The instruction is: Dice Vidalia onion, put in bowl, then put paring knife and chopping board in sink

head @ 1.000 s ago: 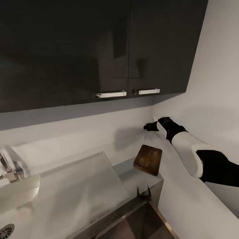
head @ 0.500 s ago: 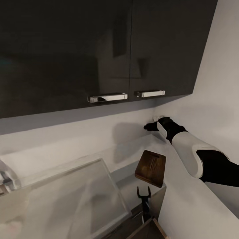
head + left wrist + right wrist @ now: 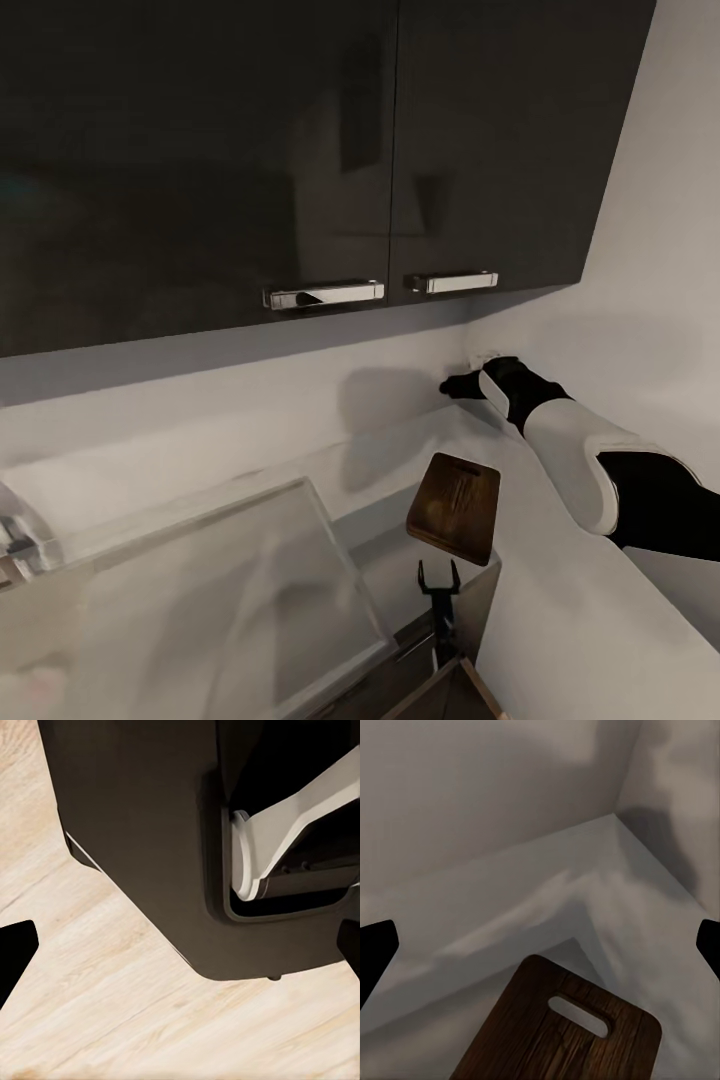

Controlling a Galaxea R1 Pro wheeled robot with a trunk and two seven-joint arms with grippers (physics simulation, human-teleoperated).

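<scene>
the chopping board (image 3: 453, 507) lies on the grey counter (image 3: 400, 560), at its end near the corner of the walls, with its slot handle toward the wall in the right wrist view (image 3: 570, 1035). the right gripper (image 3: 457, 384) is stretched out above the near side of the board, short of the wall corner. in the right wrist view its two dark fingers (image 3: 375, 952) sit far apart at the frame edges with nothing between them, so it is spread wide and empty, looking down on the board from above and behind. the left gripper (image 3: 439, 578) hangs low beside the robot's base with its fingers wide apart; its own camera looks down at a pale wood floor (image 3: 112, 1020) and the robot's dark base (image 3: 150, 832), so it holds nothing. the steel drainboard (image 3: 200, 600) of the sink spreads to the left of the board. dark wall cabinets (image 3: 300, 150) with chrome handles hang above.

the onion, knife and bowl are not to be made out here, and the board looks bare, though the light is dim enough that i would not swear to it. my reading is that the board is the thing in hand. the right arm has not gone past the board; the next move calls for lowering the open fingers to the board's edge or its handle slot.
</scene>
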